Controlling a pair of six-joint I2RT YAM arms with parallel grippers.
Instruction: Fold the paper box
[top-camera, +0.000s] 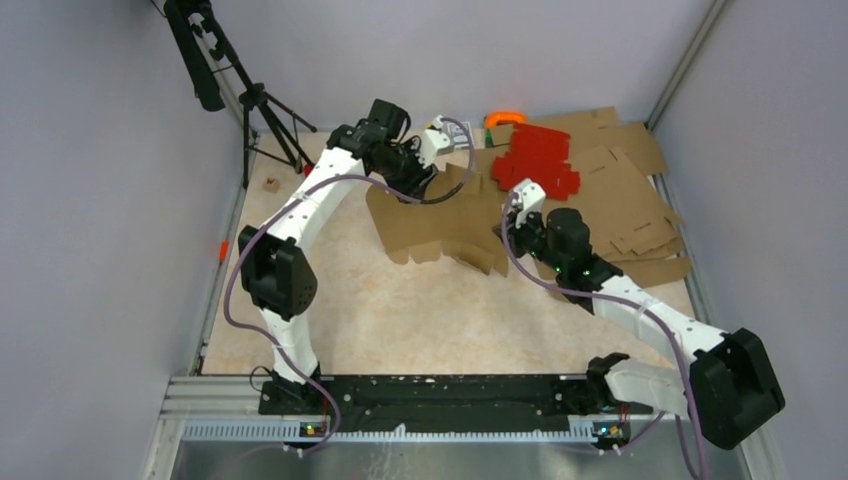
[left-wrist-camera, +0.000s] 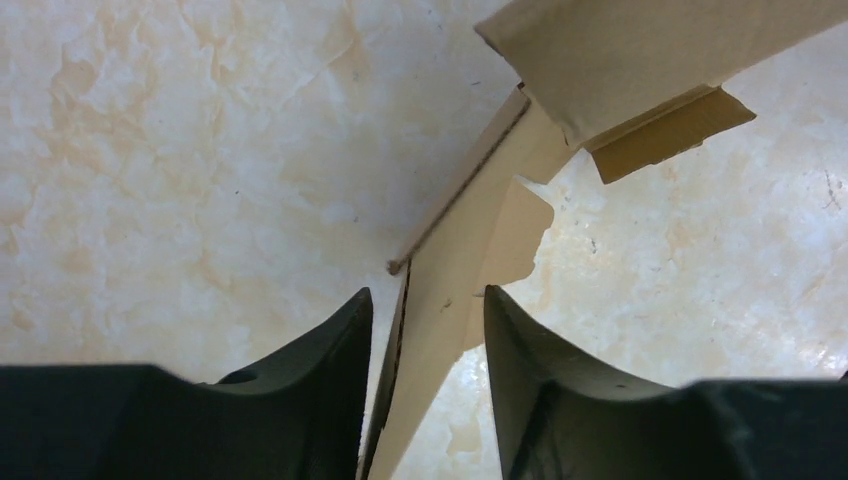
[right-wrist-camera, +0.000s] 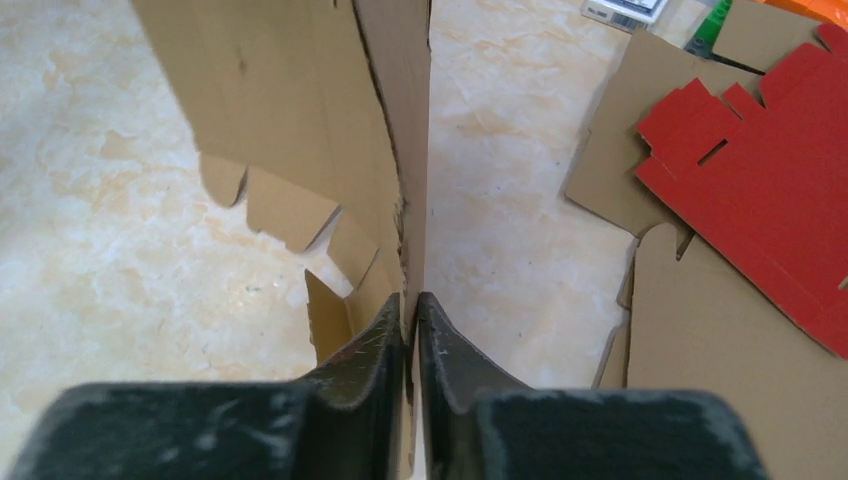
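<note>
Two arms, both on the paper box. It is plain brown corrugated and partly raised off the desk. It sits at centre toward the far side, between the two wrists. Tabbed flaps hang along its near edge.

Right gripper: jaws pinched together on a thin upright panel edge at the box's right end. In the wrist view the panel runs straight up from the fingertips, with scalloped tabs to its left.

Left gripper: jaws apart at a medium gap, straddling a tilted panel at the box's far-left corner. The panel runs between the fingers; can't tell if either pad touches it.

Surface: the desk top is a glossy beige-cream marble pattern, with glare patches in the wrist views and a few small dark specks. A small brown scrap lies alone near the far-left corner.

Far right of desk: flat brown cardboard sheets overlap in a pile, with red cardboard sheets on top, just beside the right wrist. Orange object at the back edge behind the red ones, too small to identify.

Room: plain grey-lilac walls on three sides, metal framing up the corners. Black tripod in the far-left corner. Slotted aluminium rail runs along the near edge by the arm bases.
</note>
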